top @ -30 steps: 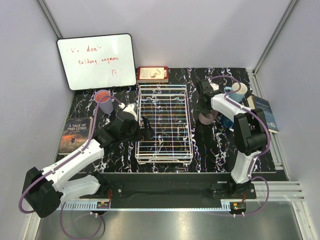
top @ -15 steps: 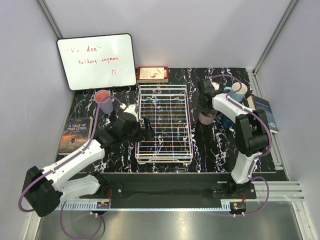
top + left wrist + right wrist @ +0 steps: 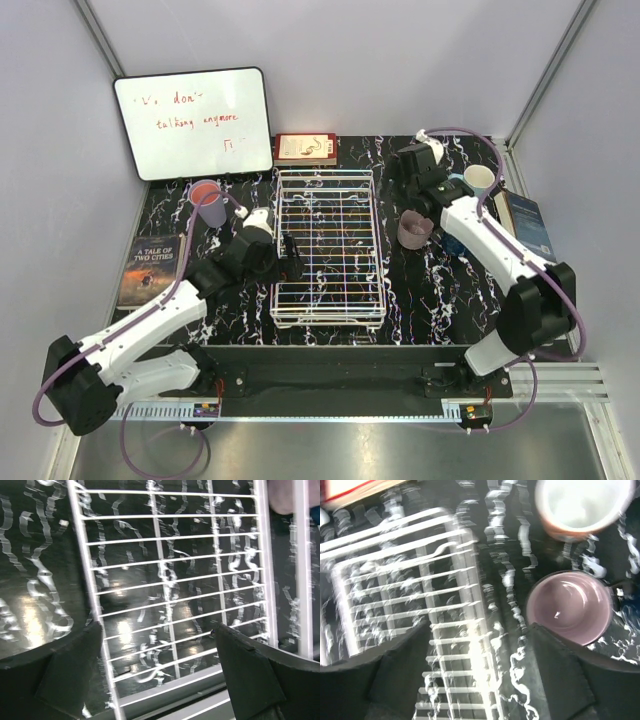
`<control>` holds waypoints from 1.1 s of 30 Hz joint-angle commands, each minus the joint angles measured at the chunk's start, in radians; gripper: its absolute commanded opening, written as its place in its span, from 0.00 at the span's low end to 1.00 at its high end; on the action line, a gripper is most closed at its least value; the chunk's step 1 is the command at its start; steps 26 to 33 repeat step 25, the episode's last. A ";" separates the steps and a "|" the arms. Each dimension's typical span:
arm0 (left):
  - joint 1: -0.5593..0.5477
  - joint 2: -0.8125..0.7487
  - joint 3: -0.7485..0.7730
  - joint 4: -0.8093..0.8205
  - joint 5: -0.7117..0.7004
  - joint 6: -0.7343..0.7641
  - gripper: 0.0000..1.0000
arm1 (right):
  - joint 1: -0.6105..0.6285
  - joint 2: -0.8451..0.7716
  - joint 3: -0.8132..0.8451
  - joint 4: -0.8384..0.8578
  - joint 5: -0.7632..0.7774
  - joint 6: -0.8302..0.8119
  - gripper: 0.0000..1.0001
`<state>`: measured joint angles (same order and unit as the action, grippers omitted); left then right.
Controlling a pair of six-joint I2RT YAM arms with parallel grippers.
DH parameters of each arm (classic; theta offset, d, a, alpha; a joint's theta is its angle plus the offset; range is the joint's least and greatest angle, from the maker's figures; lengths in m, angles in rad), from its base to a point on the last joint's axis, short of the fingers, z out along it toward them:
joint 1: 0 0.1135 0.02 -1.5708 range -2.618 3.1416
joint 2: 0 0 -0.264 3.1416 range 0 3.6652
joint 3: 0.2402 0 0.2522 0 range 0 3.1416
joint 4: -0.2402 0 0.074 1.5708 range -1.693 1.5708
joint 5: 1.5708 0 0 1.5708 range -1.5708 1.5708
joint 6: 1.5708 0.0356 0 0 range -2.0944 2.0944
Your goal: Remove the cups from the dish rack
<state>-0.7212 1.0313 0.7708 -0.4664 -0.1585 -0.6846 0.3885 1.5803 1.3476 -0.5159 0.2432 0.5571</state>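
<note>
The left gripper (image 3: 291,257) hovers at the left rim of the white wire rack (image 3: 326,300), which sits mid-table on black marbled top. Its fingers are spread wide with nothing between them, and its wrist view looks down through the grid.

Every cup in sight stands on the table outside the rack. The mauve cup (image 3: 413,230) is upright just right of the rack. A blue cup (image 3: 452,242) is just beside it, mostly hidden by the right arm.

Farther back, the right gripper (image 3: 477,630) hangs above the table near the rack's far right corner. Its fingers are parted and empty, and the mauve cup shows below it in its wrist view. A cup (image 3: 479,180) with a white inside stands beyond the mauve one, near a blue book (image 3: 527,225).

On the far left, a lavender cup (image 3: 212,212), pink inside, stands apart from the rack. A red book (image 3: 306,148) and a whiteboard (image 3: 193,120) line the back.
</note>
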 commanded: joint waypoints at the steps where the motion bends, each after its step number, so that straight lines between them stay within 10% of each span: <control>1: -0.007 -0.020 0.079 -0.125 -0.165 0.066 0.99 | 0.117 -0.117 -0.016 0.063 0.048 -0.117 0.95; 16: -0.012 -0.122 0.217 -0.308 -0.394 0.258 0.99 | 0.438 -0.316 -0.295 0.260 0.384 -0.267 1.00; 33: -0.012 -0.111 0.263 -0.316 -0.372 0.267 0.99 | 0.497 -0.296 -0.271 0.261 0.415 -0.286 1.00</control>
